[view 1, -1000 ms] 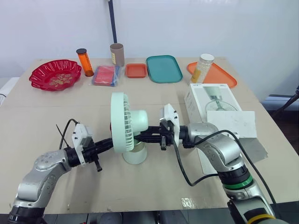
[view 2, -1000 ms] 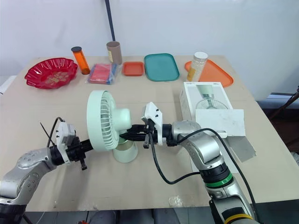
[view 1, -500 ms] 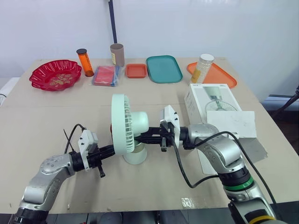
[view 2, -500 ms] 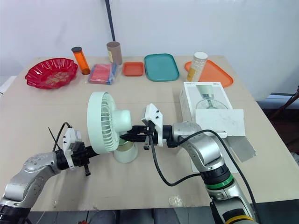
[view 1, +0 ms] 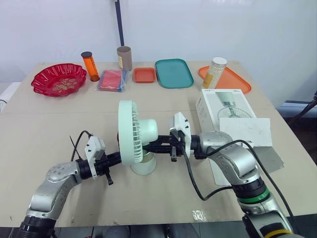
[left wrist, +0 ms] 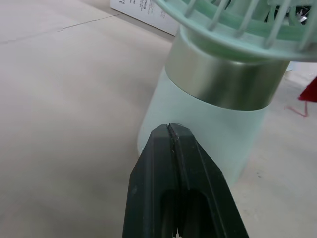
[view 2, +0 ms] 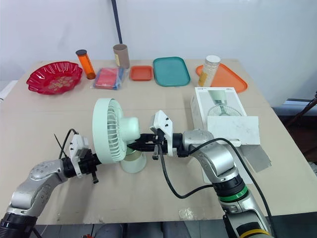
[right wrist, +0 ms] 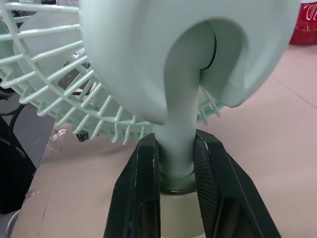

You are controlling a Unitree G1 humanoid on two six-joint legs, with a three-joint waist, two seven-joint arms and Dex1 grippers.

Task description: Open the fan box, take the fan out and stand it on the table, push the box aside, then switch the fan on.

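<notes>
- The fan, pale green, stands upright on its round base in the middle of the counter. Its grille faces the left of the frame.
- The right tool reaches in from the right. Its two black fingers sit on either side of the fan's narrow stem, just above the base, and are clamped on it.
- The left tool comes in from the lower left. Its fingers are pressed together with nothing between them.
- The left tool's tips point at the lower, pale green part of the base, under the metal band. They are just beside it, and I cannot tell whether they touch.
- The fan box is white with a fan printed on it. It lies on the counter to the right of the fan, well apart from it, with its flap open toward the lower right.
- Along the top of the counter, from left to right:
  - a red bowl
  - an orange bottle
  - a red packet
  - a brown tube
  - a small orange tray
  - a teal tray
  - a jar with a white lid, standing on the left end of an orange tray
</notes>
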